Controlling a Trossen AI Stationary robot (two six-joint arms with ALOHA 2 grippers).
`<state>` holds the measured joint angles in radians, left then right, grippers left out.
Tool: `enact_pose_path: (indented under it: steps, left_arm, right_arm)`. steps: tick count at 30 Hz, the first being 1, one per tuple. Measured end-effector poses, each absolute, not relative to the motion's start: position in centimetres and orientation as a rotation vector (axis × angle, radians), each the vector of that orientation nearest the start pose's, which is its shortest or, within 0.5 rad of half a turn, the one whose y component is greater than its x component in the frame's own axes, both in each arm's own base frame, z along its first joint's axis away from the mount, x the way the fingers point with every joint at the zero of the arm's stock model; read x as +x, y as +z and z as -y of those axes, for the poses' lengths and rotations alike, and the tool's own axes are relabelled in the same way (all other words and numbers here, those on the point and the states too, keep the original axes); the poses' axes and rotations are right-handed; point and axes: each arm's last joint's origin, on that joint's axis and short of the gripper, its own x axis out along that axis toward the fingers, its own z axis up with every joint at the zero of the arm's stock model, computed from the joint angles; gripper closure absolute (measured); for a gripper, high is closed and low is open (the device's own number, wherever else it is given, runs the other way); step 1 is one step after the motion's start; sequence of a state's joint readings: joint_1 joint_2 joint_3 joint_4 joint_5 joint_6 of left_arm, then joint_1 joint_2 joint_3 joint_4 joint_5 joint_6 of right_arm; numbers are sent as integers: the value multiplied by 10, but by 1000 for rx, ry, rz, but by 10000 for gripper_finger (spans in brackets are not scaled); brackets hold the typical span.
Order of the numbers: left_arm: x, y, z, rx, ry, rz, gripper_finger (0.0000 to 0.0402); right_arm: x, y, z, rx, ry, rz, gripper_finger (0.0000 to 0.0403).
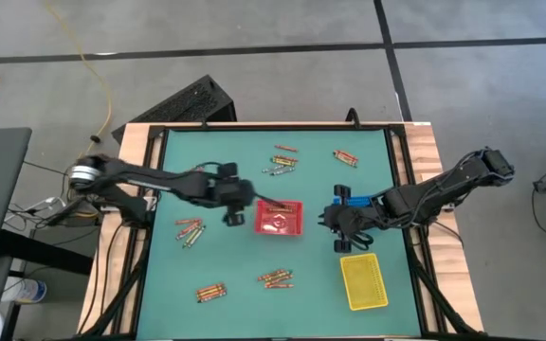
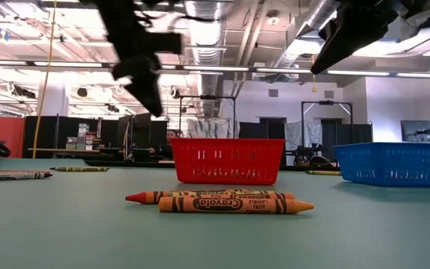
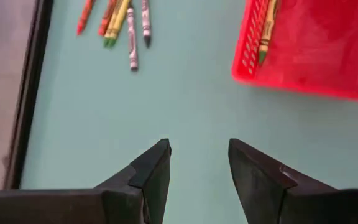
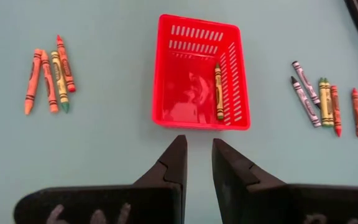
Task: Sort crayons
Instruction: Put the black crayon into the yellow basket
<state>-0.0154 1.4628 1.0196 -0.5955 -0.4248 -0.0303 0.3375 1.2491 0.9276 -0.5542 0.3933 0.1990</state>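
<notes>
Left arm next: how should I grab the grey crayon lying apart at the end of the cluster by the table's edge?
Grip the grey crayon at mid-length, coming straight down with the open left gripper, fingers across its thin shaft. It lies flat on the mat, slightly clear of the other crayons, so its free side probably leaves room for a finger.

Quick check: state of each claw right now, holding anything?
Left claw: open, empty, above bare mat beside the red tray.
Right claw: open, empty, facing the red tray.
</notes>
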Motion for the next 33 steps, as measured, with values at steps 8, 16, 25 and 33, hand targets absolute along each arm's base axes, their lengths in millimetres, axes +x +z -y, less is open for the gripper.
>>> enact_pose_path:
  steps: [8, 16, 25, 33]
  left_arm:
    - [199, 220, -5, -154, 375, -927, 248]
    - [175, 223, 23, -395, 163, -927, 248]
    - [186, 209, 78, -284, -128, -985, 248]
    - [203, 192, 129, -262, -354, -910, 248]
  right_arm:
    - [239, 261, -70, -135, -135, -802, 336]
    - [246, 265, -59, -113, -175, -756, 336]
    - [253, 271, -52, -61, -204, -674, 336]
    - [252, 273, -64, -56, -160, -644, 336]
